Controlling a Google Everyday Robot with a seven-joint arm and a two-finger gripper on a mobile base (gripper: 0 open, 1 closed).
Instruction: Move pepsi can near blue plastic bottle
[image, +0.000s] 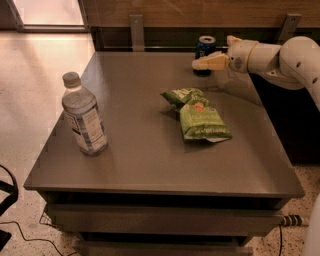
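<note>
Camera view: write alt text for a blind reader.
The robot's claw, coming from the right, is at the pepsi can on the far edge of the grey table. A green chip bag lies mid-table; the blue plastic bottle stands near left.

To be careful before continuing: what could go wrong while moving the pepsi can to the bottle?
The end effector is at the pepsi can, near the far edge of the table; a poor grip may tip it off. The green chip bag lies close to the path toward the blue plastic bottle, so a low carry might brush it.
</note>
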